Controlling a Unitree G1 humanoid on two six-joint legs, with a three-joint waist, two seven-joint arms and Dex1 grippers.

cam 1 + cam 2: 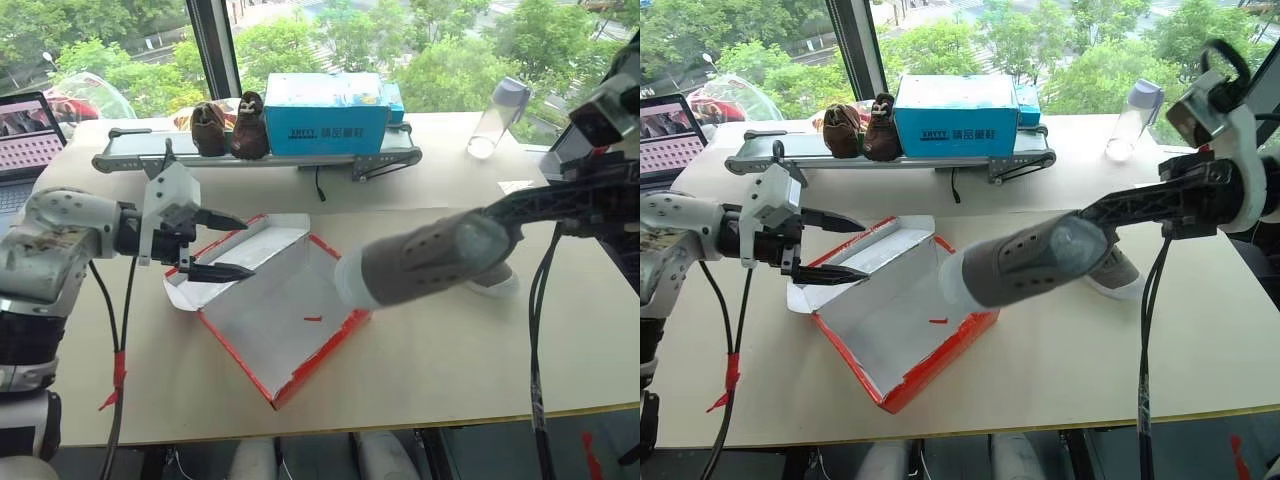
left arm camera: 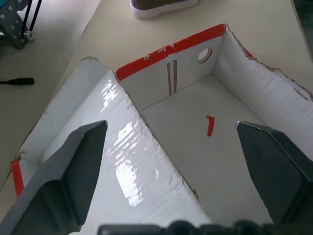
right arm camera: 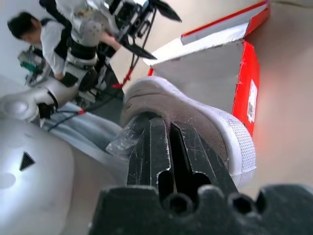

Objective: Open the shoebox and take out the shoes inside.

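The red shoebox [image 1: 322, 358] lies open on the table, its white inside bare except for a small red scrap [image 2: 210, 125]. Its lid [image 1: 885, 247] is folded back at the far left. My left gripper [image 1: 248, 247] hangs open over the box's left side near the lid, with nothing between its fingers [image 2: 73, 166]. My right gripper [image 3: 171, 147] is shut on the heel opening of a grey shoe [image 1: 430, 258], which it holds in the air above the box's right edge. The second grey shoe [image 1: 1118, 274] rests on the table behind it.
At the back a small conveyor [image 1: 130, 150] carries two brown fuzzy shoes [image 1: 228, 128] and a blue box [image 1: 325, 115]. A clear bottle [image 1: 497, 118] stands at the far right and a laptop [image 1: 28, 135] at the far left. A person [image 3: 44, 36] shows in the right wrist view.
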